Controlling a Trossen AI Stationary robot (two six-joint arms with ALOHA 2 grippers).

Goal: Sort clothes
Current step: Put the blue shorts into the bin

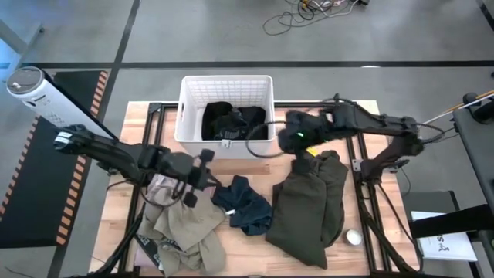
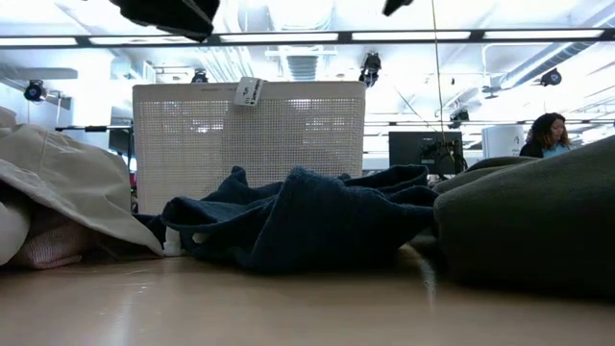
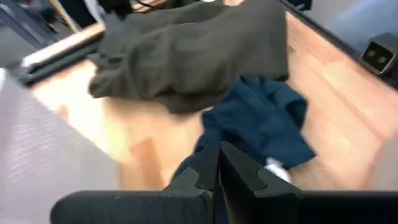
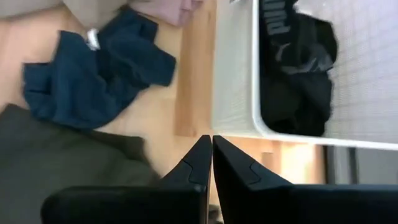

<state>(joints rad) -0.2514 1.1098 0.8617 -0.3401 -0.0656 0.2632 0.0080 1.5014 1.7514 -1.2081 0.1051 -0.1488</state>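
A dark teal-blue garment lies crumpled on the table's middle; it also shows in the low view. A dark olive garment lies spread to its right. A khaki-tan garment lies at the near left, with a pale pink one partly under it. Black clothes lie in the white bin. My left gripper is shut and empty, raised above the teal garment's left edge. My right gripper is shut and empty, raised beside the bin's near right corner.
The white bin stands at the table's far middle, and its mesh wall fills the back of the low view. A small round white object lies at the near right. A person sits in the room behind.
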